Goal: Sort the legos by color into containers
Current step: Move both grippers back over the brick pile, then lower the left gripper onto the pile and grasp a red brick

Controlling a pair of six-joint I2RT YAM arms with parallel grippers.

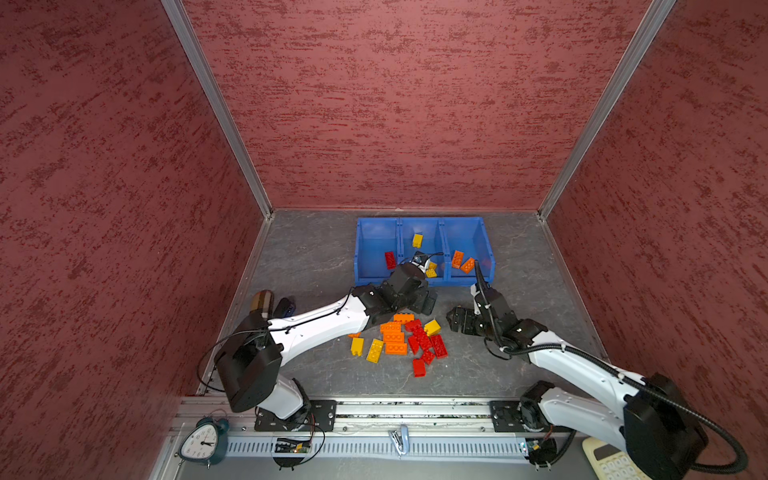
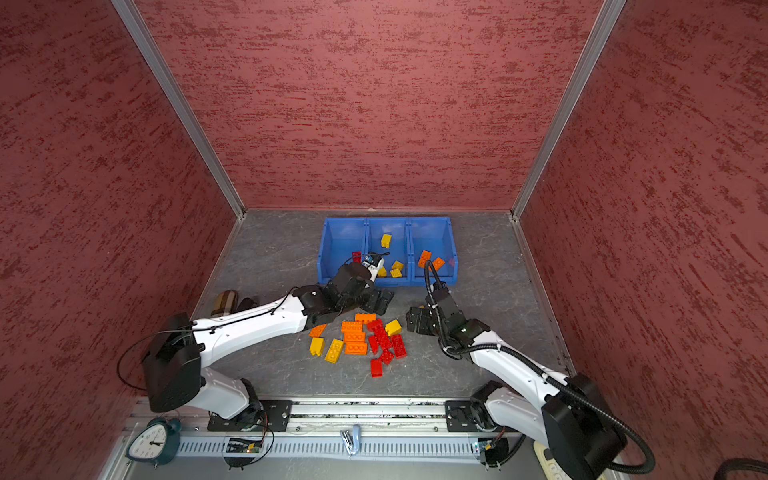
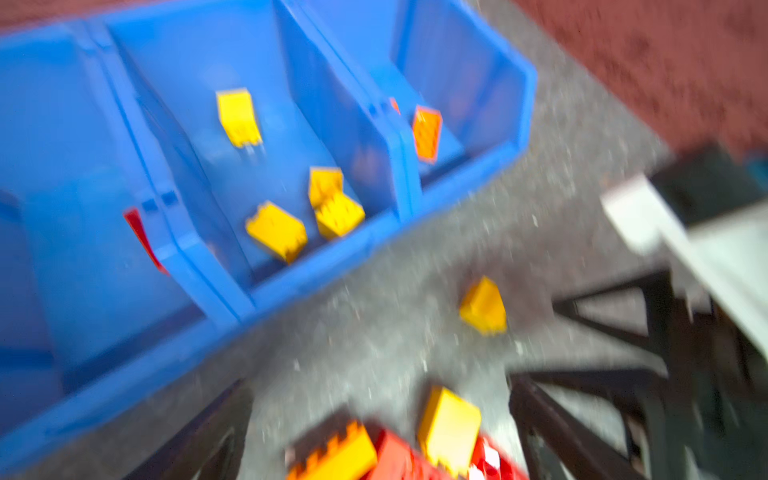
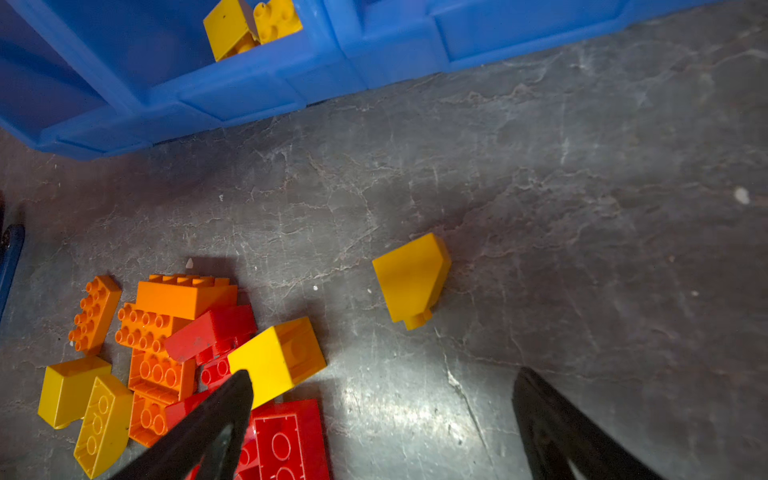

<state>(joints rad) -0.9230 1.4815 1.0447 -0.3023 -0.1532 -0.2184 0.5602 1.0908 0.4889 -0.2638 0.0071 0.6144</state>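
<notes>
The three joined blue containers (image 1: 486, 249) stand at the back. The left one holds a red brick (image 1: 390, 259), the middle one yellow bricks (image 3: 276, 230), the right one orange bricks (image 1: 462, 261). A pile of red, orange and yellow legos (image 1: 399, 340) lies on the grey table in front. My left gripper (image 3: 382, 415) hangs open over the pile's far edge, above a yellow brick (image 3: 449, 428), gripping nothing. My right gripper (image 4: 382, 390) is open over a lone yellow brick just right of the pile. That brick (image 4: 411, 278) lies apart from the pile, ahead of it.
Red walls close in three sides. A brown object (image 1: 262, 301) and a dark blue one (image 1: 284, 307) lie at the left under my left arm. On the front rail are a clock (image 1: 203, 442), a metal clip (image 1: 399, 440) and a calculator (image 1: 606, 457).
</notes>
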